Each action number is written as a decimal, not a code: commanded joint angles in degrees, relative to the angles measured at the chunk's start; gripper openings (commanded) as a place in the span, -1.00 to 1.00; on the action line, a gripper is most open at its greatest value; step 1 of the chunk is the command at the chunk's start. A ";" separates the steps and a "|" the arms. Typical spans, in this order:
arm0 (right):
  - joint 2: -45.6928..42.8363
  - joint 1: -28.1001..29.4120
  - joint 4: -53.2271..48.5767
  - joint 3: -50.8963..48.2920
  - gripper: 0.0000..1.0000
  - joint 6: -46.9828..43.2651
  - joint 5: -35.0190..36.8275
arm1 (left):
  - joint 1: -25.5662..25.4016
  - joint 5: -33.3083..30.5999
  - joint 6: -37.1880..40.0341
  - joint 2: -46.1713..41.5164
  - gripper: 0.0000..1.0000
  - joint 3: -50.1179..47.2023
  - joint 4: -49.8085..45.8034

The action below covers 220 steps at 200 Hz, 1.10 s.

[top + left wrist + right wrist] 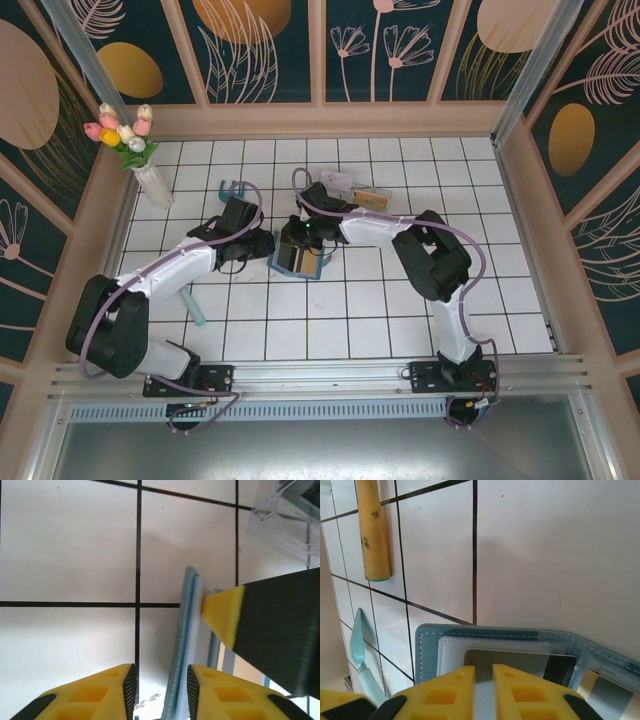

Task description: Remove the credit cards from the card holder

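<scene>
The dark-teal card holder [298,258] sits mid-table between both grippers. In the left wrist view its edge [186,630] stands upright between my left gripper's [161,680] fingers, against the right pad with a clear gap on the left, so the jaws are open. A yellow fingertip [222,615] of the right gripper presses the pale inner face. In the right wrist view, the holder [427,650] shows a grey credit card [520,661] in a clear pocket. My right gripper [484,680] rests at that pocket, jaws nearly shut with a pale strip between them. What it pinches is unclear.
A clear plastic box [285,520] lies just beyond the holder [362,192]. A wooden handle [372,530] and a teal spatula [360,645] lie to the left. A vase of tulips [150,175] stands at the back left. Walls enclose the tiled table.
</scene>
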 commanded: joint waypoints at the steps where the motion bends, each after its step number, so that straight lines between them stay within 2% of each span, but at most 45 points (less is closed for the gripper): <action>1: 1.14 0.42 -0.97 0.96 -0.62 0.31 -1.29 | -0.02 4.69 -1.10 -1.20 -0.40 -0.19 3.23; 24: 1.65 0.40 -1.24 1.15 -0.64 0.49 -1.47 | 0.00 8.15 -2.81 0.60 -0.60 -1.59 6.41; 52: 1.56 0.40 -1.76 1.31 -0.69 0.30 -1.38 | 0.04 12.03 -3.84 3.12 -0.66 -2.87 10.09; 106: -1.62 -0.06 -1.70 -1.28 -0.71 0.83 0.98 | 0.00 4.81 -3.64 8.71 -0.81 -2.83 7.73; 178: -7.49 -0.90 -0.74 -8.01 -0.69 2.43 1.13 | 0.00 4.47 -3.76 10.97 -0.81 -4.06 8.34; 220: -7.09 -1.16 -0.92 -10.33 -0.63 2.99 0.80 | 0.00 4.36 -4.09 11.74 -0.81 -4.68 8.44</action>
